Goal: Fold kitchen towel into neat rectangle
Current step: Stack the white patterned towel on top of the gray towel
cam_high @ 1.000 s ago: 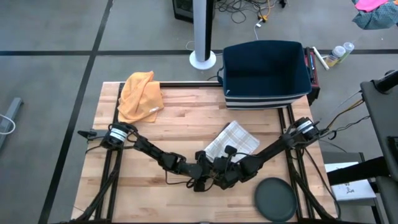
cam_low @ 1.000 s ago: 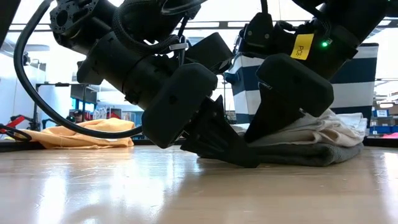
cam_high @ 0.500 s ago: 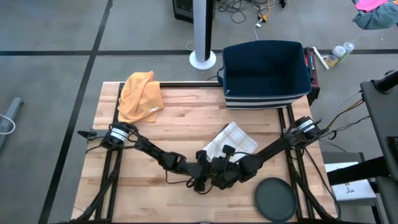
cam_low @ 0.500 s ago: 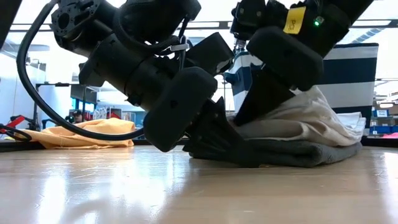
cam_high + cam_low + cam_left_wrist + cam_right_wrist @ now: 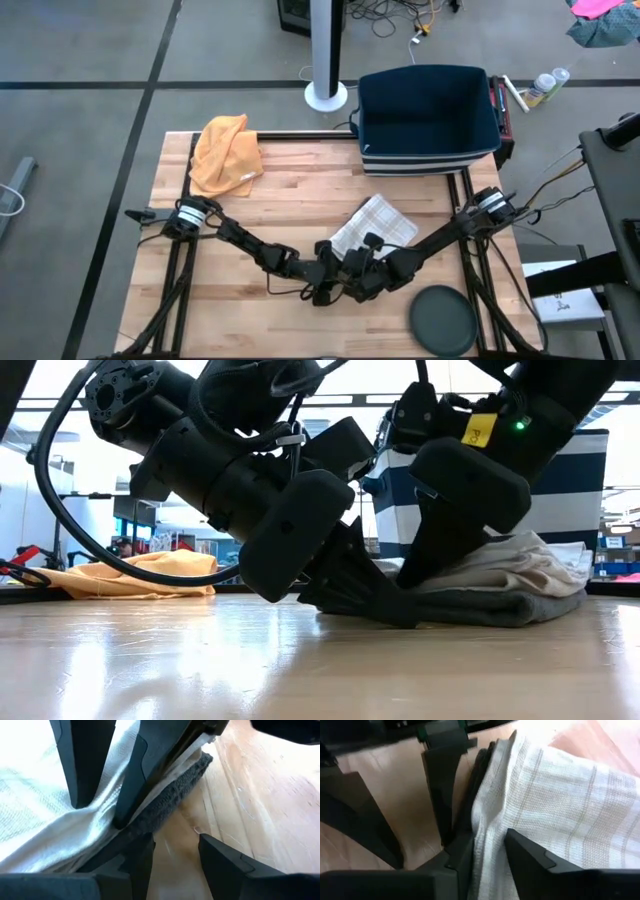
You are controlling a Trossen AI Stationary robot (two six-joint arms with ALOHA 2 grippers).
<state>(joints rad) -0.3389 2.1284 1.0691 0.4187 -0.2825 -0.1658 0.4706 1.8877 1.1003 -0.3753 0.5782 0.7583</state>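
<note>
The kitchen towel (image 5: pixel 373 223), white with a faint check, lies folded on the wooden table (image 5: pixel 300 190), right of the middle; a dark grey layer (image 5: pixel 500 608) shows at its bottom. Both grippers meet at its near edge. My left gripper (image 5: pixel 175 865) is open and low, with bare wood between its fingers beside the towel's edge. My right gripper (image 5: pixel 487 857) slants down from above, open, its fingers on either side of a ridge of the white cloth. My left gripper touches the towel's dark grey bottom edge (image 5: pixel 165 805) with the outer side of one finger (image 5: pixel 135 860); whether that finger reaches under the edge, I cannot tell. The fingers come low and slanting from the table's left. My right gripper stands on the towel's near edge, slanting down from the table's right. A ridge of the white top layer (image 5: pixel 487 835) lies between its two spread fingers (image 5: pixel 530 852) and against them. The towel rests flat on the table.
An orange cloth (image 5: pixel 225 150) lies crumpled at the far left. A navy bin with striped sides (image 5: pixel 428 120) stands at the far edge. A dark round disc (image 5: pixel 443 318) sits at the near right corner. Bare wood stretches across the near left.
My right gripper rose a little with the towel's top layers, which peaked up under it, and has come back down. The white layers have sunk back onto the grey bottom layer, which stayed on the table.
</note>
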